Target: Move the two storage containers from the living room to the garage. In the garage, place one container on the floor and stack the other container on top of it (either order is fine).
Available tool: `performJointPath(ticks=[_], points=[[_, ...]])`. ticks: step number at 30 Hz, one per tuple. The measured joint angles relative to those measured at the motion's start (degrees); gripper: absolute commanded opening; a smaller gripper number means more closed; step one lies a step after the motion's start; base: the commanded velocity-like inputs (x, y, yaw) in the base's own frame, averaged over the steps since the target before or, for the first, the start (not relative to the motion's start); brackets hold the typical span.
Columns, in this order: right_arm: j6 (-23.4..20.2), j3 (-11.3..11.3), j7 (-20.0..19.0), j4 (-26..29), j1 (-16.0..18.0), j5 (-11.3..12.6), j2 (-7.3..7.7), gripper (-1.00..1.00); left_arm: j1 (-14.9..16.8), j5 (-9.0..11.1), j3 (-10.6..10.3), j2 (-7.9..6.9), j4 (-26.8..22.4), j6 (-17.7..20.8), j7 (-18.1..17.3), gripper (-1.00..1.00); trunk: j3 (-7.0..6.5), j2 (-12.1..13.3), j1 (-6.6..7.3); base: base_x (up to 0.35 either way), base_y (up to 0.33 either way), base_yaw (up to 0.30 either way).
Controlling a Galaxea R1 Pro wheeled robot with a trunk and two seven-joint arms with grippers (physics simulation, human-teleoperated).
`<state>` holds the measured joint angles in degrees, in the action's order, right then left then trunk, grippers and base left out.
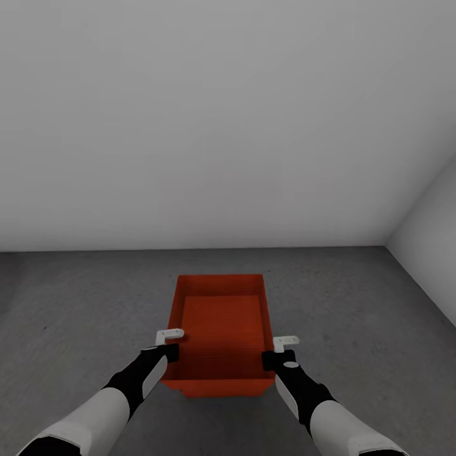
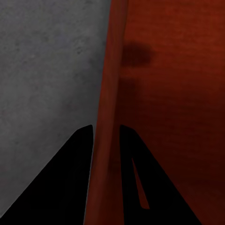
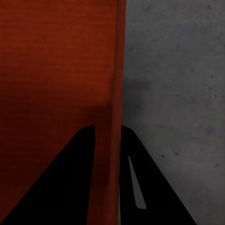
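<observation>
One orange-red storage container point(image 1: 221, 323) is in front of me over the dark grey concrete floor point(image 1: 354, 304) of the garage, open side up and empty. My left gripper point(image 1: 170, 345) is shut on its left wall near the front corner. My right gripper point(image 1: 278, 354) is shut on its right wall. In the left wrist view the gripper point(image 2: 105, 133) straddles the container's rim point(image 2: 110, 70), one finger inside and one outside. The right wrist view shows that gripper point(image 3: 108, 133) astride the rim point(image 3: 117, 70) the same way. I cannot tell whether the container touches the floor.
A plain white wall point(image 1: 221, 126) runs across ahead, a short way past the container. A second white wall point(image 1: 430, 215) closes the right side and meets it in a corner. Bare concrete point(image 1: 82, 304) lies to the left and right of the container.
</observation>
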<state>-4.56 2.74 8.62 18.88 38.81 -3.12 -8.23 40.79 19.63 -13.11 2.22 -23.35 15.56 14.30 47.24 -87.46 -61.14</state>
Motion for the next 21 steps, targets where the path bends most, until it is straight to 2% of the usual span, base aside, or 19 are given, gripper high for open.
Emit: performJointPath(ticks=[5,21], points=[[-0.01,0.0,-0.01,0.0,0.0,-0.01,0.0,-1.0,0.0,0.03,-0.03,0.0,0.0,0.0,0.02,-1.0,0.9,-2.01,-1.1,0.0,0.0,0.0],[-0.01,-0.08,-0.03,0.03,0.01,-0.13,-0.02,-1.0,0.0,-0.12,0.13,0.0,-0.01,0.0,-0.07,-1.0,0.9,-2.02,-1.1,0.0,0.0,0.0]])
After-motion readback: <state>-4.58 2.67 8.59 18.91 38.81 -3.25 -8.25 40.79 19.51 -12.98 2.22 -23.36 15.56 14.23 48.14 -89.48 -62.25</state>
